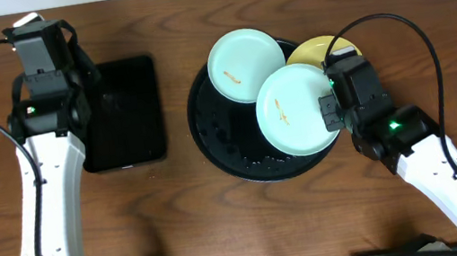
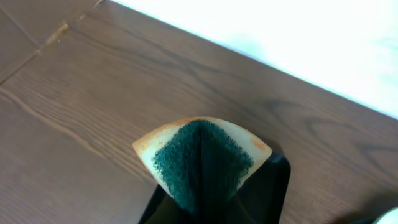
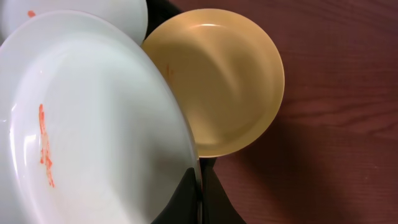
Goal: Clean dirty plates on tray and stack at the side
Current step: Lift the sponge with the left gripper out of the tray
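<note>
Trouble at the rim: right gripper pinches only the edge of the mint plate over the tray; that thin hold may slip, dropping it onto the yellow plate. Left gripper clamps the sponge, well apart.

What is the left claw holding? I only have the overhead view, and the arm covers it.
Observer: The left claw pinches a folded sponge, green scouring face outward, over bare table wood.
Operator: Does the right claw really have the nearer mint plate?
Observer: It looks so. On the right wrist view the plate's rim runs in between the two fingers, and the plate sits tilted over the tray.
Operator: Is the yellow plate dirty too?
Observer: Slightly. The right wrist view shows a faint orange smudge on its inner wall.
</note>
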